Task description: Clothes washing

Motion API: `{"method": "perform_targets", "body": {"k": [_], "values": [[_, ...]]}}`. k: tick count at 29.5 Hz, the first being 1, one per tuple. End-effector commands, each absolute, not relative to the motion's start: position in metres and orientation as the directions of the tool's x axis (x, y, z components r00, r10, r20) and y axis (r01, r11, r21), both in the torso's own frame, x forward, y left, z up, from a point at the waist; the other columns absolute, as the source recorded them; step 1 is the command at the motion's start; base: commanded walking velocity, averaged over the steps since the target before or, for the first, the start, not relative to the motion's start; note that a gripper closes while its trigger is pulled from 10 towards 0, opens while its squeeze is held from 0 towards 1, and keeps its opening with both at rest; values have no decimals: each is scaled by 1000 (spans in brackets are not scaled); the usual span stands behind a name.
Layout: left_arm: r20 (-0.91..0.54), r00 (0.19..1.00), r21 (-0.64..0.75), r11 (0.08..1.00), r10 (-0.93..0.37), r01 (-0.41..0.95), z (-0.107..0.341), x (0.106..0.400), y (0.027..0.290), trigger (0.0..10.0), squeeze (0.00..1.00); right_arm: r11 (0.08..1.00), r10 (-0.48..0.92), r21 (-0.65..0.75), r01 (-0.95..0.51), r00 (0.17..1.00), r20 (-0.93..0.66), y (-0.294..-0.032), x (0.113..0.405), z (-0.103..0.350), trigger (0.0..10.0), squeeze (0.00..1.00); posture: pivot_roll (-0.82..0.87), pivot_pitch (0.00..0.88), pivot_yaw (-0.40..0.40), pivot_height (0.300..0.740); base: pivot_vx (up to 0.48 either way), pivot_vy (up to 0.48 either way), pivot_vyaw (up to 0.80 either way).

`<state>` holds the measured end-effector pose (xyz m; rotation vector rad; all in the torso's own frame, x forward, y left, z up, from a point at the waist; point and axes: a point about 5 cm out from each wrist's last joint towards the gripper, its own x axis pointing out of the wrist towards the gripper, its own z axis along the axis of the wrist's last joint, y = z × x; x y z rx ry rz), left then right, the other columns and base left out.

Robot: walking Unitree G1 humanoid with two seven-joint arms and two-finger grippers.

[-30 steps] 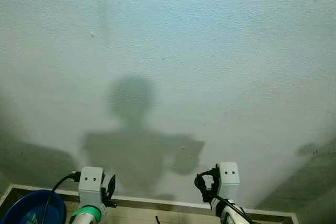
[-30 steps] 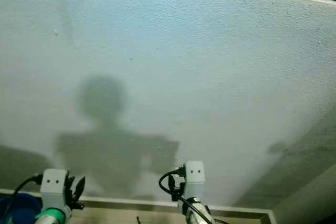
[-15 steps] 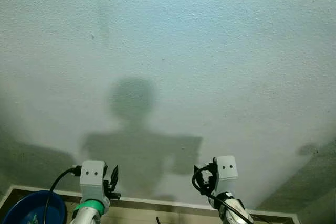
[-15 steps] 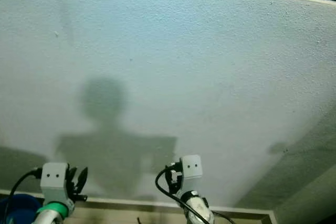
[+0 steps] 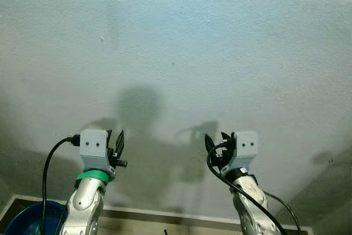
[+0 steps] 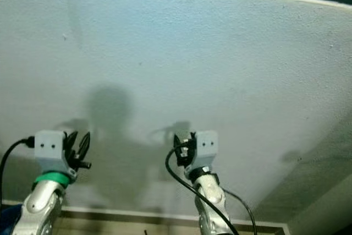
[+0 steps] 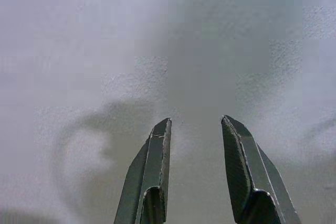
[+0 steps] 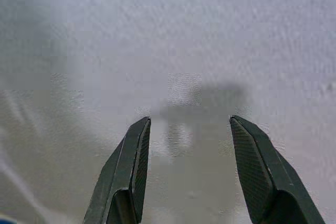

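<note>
I am facing a white textured wall [image 5: 181, 42]. My left claw [image 7: 195, 129] and right claw [image 8: 190, 129] are hanging before it, both parted, gripping nothing. A blue basin [image 5: 33, 218] is sitting below the wall, beside my left arm.

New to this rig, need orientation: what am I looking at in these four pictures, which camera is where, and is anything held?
It is a humanoid robot facing a plain white wall. The two wide pictures come from a stereo camera on its head, so they show one scene from slightly different angles. Both arms are raised: the left gripper on the left, the right gripper on the right, with their shadows on the wall. The two close pictures look along each gripper's own black fingers from wrist cameras. Both grippers are open and hold nothing. Low down run a baseboard and, at the corner, the edge of a blue basin. No clothes are in view.
</note>
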<state>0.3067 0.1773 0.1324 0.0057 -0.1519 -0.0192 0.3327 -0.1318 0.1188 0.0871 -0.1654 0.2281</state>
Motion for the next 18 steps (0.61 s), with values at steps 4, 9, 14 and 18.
{"method": "perform_targets", "body": {"k": [4,9,14,18], "values": [[-35,998,12,999,-45,45,93,298,171,10000,0,984,172,46,-170,983,-61,-141,324,76,10000,0,-12,26,-14,740,0,0,0],[-277,961,21,999,-27,34,44,284,167,10000,0,989,137,-16,-147,953,-270,-146,306,34,10000,0,-14,34,-19,740,0,0,0],[-282,959,-77,997,-39,18,47,283,158,10000,0,987,159,71,-146,955,-252,-144,301,34,10000,0,-15,37,-18,740,0,0,0],[-274,961,-52,998,-34,20,47,283,156,10000,0,982,181,99,-161,949,-257,-139,300,32,10000,0,-16,40,-18,740,0,0,0]]}}
